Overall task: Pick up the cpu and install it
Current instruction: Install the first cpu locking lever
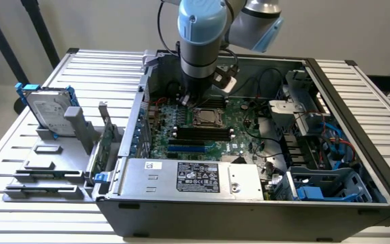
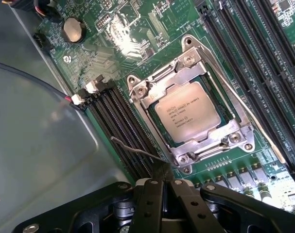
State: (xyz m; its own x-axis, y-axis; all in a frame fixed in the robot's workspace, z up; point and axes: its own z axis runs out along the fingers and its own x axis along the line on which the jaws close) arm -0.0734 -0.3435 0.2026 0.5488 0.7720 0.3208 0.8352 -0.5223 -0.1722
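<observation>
The cpu (image 2: 187, 111), a flat silver square with printed text, lies seated in the motherboard socket, and the metal retention frame (image 2: 186, 60) is closed over its edges. In the exterior view the cpu (image 1: 207, 116) sits mid-board inside the open computer case (image 1: 249, 203). My gripper (image 2: 162, 170) is shut, with nothing visibly held, and its tip is beside the socket's corner. It sits at the end of the thin wire socket lever (image 2: 132, 148); whether it touches the lever I cannot tell. The arm reaches down into the case, the gripper (image 1: 189, 101) just off the socket on the exterior view's left.
Black memory slots (image 2: 123, 126) flank the socket. A silver power supply (image 1: 195, 178) fills the case front and a drive cage with blue cables (image 1: 330, 142) stands on the right. Outside, on a grey stand, are a hard drive with blue rails (image 1: 49, 109) and a green card (image 1: 103, 140).
</observation>
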